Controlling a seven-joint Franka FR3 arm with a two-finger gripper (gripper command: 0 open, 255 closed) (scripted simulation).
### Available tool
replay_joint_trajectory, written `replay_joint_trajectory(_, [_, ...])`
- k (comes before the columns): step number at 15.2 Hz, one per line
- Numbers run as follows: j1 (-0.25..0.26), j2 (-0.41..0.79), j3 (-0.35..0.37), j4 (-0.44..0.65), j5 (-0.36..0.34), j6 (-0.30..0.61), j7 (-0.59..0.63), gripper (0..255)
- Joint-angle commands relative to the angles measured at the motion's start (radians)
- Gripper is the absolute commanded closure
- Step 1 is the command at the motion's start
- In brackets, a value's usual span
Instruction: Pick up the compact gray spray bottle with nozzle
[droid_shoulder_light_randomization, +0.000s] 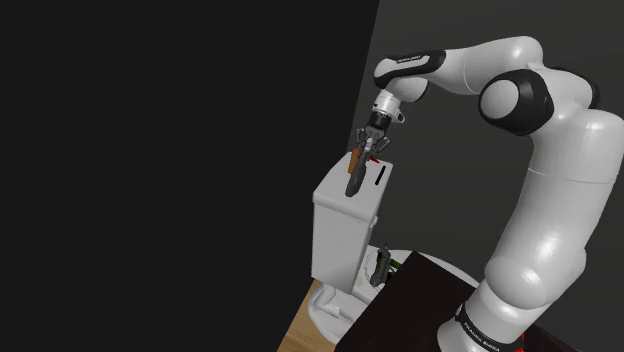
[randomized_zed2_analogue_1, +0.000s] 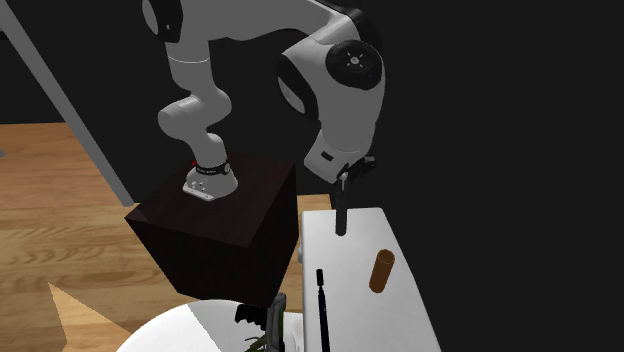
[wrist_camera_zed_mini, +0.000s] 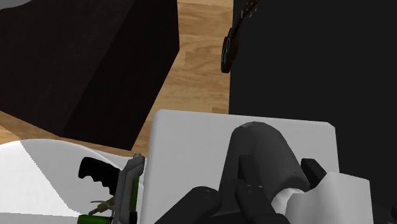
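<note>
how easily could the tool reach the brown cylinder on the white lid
Probably reachable: the tool hovers near the brown cylinder, nothing between them, but it seems to grip a dark bottle.

The spray bottle (wrist_camera_zed_mini: 257, 143), a dark gray cylinder with a rounded end, is sitting clasped between the gripper (wrist_camera_zed_mini: 278, 170). It is hanging lengthwise below the gripper, over the white box (droid_shoulder_light_randomization: 340, 235).

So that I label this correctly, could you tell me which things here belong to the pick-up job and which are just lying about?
Job: dark gray spray bottle, clasped in the gripper.
Lying about: brown cylinder; thin black stick; black trigger-handled item.
</note>
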Motion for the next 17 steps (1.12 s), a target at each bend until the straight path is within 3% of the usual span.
replay_joint_trajectory(1, [-0.007, 0.163, 0.006, 0.082, 0.003, -0.063, 0.020, 255])
replay_joint_trajectory(17, [-0.021, 0.129, 0.006, 0.221, -0.003, -0.224, 0.078, 255])
